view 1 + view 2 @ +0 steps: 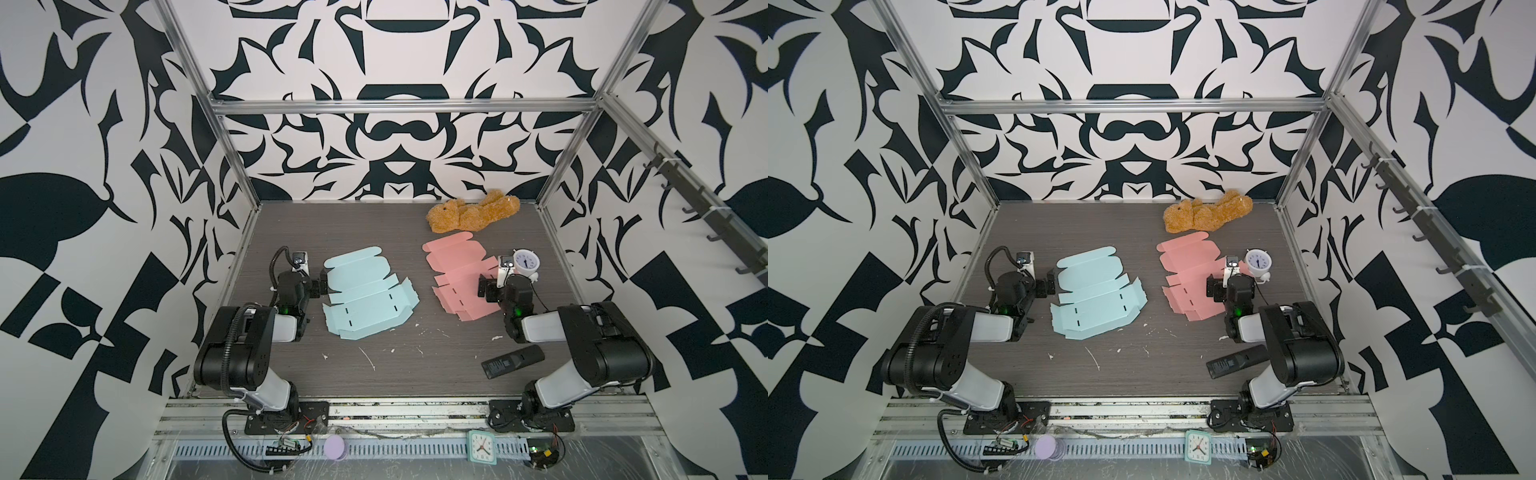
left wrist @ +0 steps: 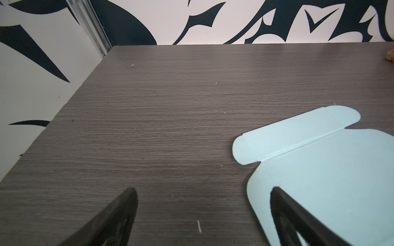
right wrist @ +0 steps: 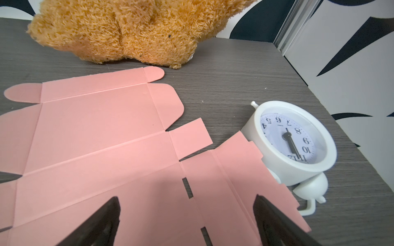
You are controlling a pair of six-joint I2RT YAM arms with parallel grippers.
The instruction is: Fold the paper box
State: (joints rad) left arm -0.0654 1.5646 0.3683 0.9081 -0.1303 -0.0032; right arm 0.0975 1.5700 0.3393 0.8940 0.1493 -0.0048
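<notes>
Two unfolded paper box blanks lie flat on the dark wood table. The light blue blank (image 1: pixel 365 293) (image 1: pixel 1098 291) is left of centre. My left gripper (image 1: pixel 321 283) (image 2: pixel 203 191) is open at its left edge, one fingertip (image 2: pixel 277 196) over the blue card (image 2: pixel 319 170) and the other over bare table. The pink blank (image 1: pixel 457 278) (image 1: pixel 1192 276) (image 3: pixel 96 138) lies to the right. My right gripper (image 1: pixel 482 286) (image 3: pixel 186 199) is open low over its right part, near the slots. Neither gripper holds anything.
A brown teddy bear (image 1: pixel 473 214) (image 3: pixel 128 32) lies at the back behind the pink blank. A white alarm clock (image 1: pixel 525 264) (image 3: pixel 294 144) touches the pink blank's right flap. A black remote (image 1: pixel 513 360) lies near the right arm's base. Patterned walls close three sides.
</notes>
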